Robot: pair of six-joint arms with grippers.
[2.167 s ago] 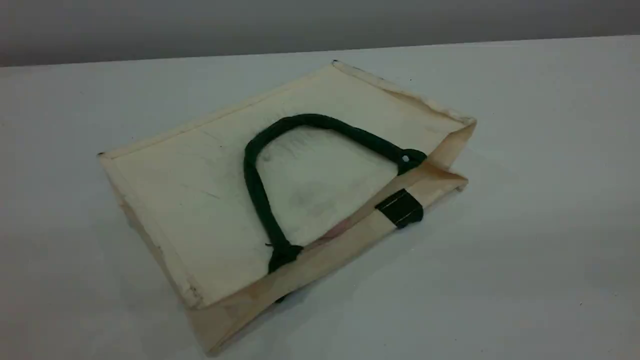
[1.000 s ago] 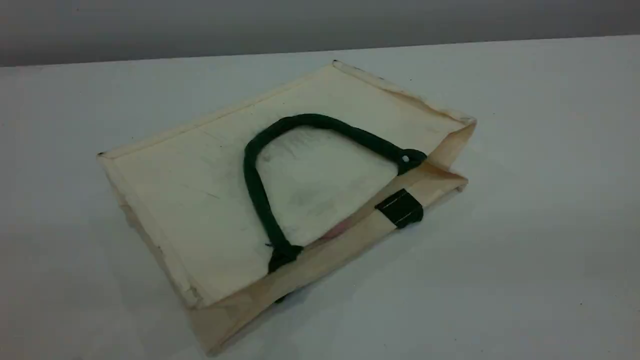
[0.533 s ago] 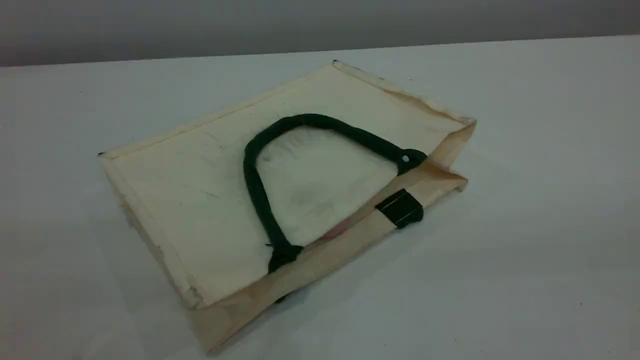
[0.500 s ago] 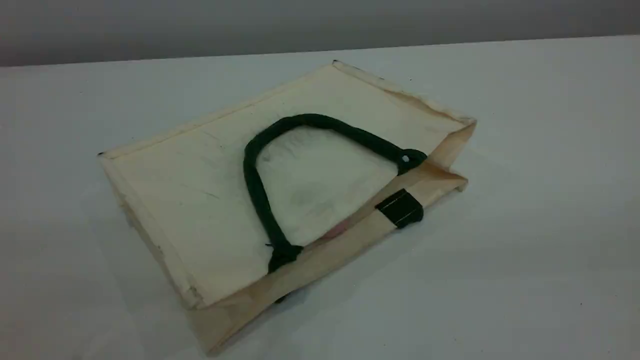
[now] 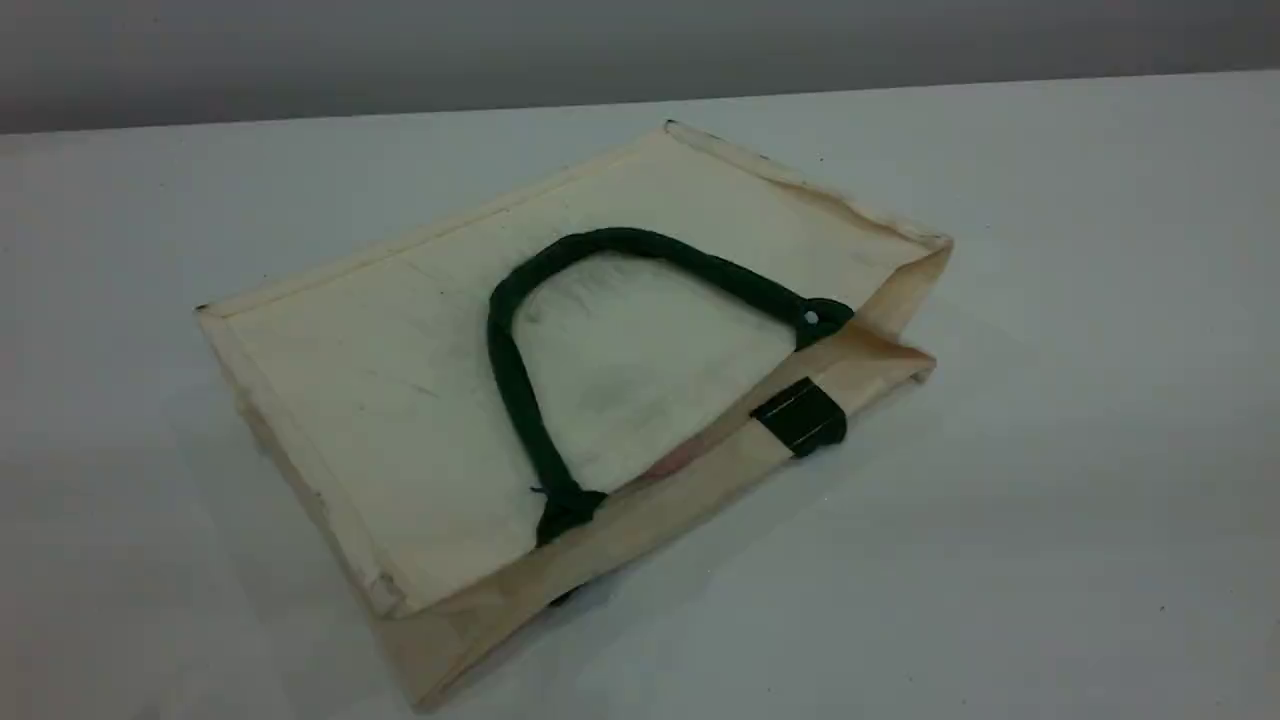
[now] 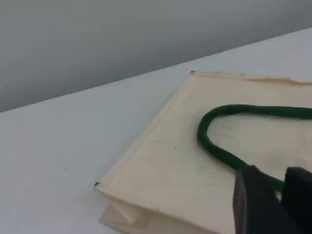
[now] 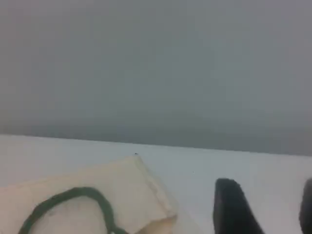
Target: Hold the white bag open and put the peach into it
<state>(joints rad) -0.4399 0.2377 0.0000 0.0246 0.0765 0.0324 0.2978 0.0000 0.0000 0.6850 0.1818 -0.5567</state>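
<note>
The white bag (image 5: 420,360) lies flat on the table, its mouth turned to the front right. Its dark green rope handle (image 5: 515,380) rests on the top panel, and a dark green patch (image 5: 800,415) sits on the mouth edge. A small pink sliver (image 5: 678,460) shows just inside the mouth; I cannot tell if it is the peach. Neither arm appears in the scene view. In the left wrist view, my left gripper (image 6: 280,195) hangs above the bag (image 6: 170,165) near the handle (image 6: 214,146), slightly open and empty. My right gripper (image 7: 270,209) is open and empty, off to the right of the bag (image 7: 126,190).
The table (image 5: 1050,500) is plain white and ends at a far edge against a grey wall (image 5: 600,50). Nothing else stands on it in these views.
</note>
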